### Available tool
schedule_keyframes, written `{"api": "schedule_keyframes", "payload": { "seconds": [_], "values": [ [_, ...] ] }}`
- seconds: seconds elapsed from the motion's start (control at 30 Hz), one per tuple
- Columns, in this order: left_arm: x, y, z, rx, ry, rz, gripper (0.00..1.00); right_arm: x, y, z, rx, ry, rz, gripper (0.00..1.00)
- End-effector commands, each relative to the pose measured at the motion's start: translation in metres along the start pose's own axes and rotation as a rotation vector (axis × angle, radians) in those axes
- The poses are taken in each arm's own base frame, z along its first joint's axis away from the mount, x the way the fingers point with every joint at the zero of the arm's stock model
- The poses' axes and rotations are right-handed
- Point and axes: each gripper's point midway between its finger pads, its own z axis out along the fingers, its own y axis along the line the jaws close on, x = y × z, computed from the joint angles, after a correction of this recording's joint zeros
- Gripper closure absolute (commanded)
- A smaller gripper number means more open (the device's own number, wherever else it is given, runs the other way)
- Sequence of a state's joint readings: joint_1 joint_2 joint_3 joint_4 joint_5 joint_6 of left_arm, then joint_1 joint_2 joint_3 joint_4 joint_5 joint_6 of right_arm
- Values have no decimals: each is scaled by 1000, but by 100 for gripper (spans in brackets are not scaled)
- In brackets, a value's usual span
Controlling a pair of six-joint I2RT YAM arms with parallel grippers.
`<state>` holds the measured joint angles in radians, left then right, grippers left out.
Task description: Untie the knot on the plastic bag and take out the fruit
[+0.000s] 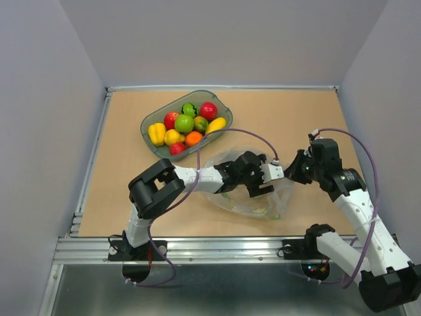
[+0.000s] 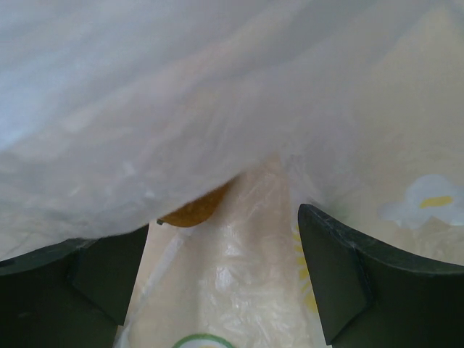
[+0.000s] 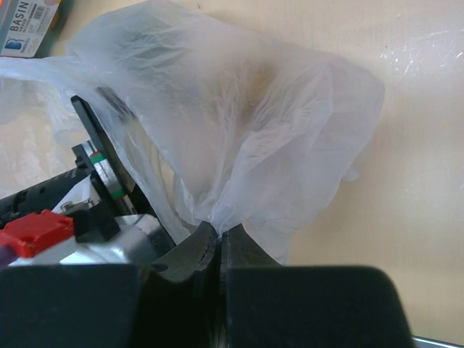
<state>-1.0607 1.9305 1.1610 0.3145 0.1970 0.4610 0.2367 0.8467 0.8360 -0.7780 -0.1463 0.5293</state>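
Dark fingers of the left tool [image 2: 223,217] fill the bottom of its wrist view, spread wide with nothing between them. Just ahead, half under a drooping fold of film, lies a small brown rounded toy fruit [image 2: 192,212], probably the kiwi. The thin, clear, crinkly plastic bag [image 3: 246,130] with green and yellow printed marks lies on the tan wooden bench [image 1: 131,197], in front of the arms and between the two wrists. The left tool seems to be pushed into the bag's opening. The right tool [image 3: 219,235] is pressed together on a gathered tuft of the film at the bag's right end and holds it up, so the plastic tents above the bench.

Further back on the bench, close beside the bag, stands a grey-green translucent tray [image 1: 146,125] heaped with red, green, yellow and orange toy pieces.

The bag looks almost weightless, limp and slippery. It will crumple and cling rather than keep any shape, and a pull on it drags the whole sheet unless one end is held. A bunched fold like the one the right tool has is probably the surest hold, since a single layer would likely slide or stretch. The brown piece looks light, hard and smooth, so it may roll. It is best pinched across its middle, once the film sagging over it is clear of the fingers, or the left tool could catch plastic along with it.
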Motion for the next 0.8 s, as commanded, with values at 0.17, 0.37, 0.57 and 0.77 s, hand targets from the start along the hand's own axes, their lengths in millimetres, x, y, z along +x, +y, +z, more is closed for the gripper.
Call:
{"api": "schedule_keyframes", "payload": {
  "seconds": [0.17, 0.37, 0.57, 0.77],
  "values": [
    [-55, 41, 0, -163, -203, 1, 6, 0, 10, -7, -46, -3, 8, 99],
    [-63, 51, -9, -107, -271, -77, 7, 2, 9, -7, -42, 6, 8, 99],
    [-50, 49, 1, -23, -250, -113, 13, 3, 8, -7, -40, 8, 8, 99],
    [-30, 30, 20, 89, -162, -132, 14, 4, 7, -4, -33, 18, 5, 99]
  ]
}}
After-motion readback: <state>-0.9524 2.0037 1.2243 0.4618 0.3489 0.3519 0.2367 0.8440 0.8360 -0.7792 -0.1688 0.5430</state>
